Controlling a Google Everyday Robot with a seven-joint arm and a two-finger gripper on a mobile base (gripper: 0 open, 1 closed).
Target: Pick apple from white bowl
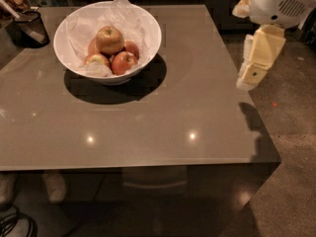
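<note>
Apple (pixel 109 39), yellow-gold, lies on top of smaller red apples (pixel 124 61) in the paper-lined white bowl (pixel 148 56), on the far left part of the desk (pixel 197 93). The gripper (pixel 254 69) hangs beyond the desk's right edge, well apart from the bowl; it is open

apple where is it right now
In the camera view, the apple sits atop smaller apples in the bowl at the far left of the table; the pincer hangs beyond its right edge.

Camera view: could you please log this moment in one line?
apple in bowl | gripper off table's right edge | apple not yet grasped
</note>
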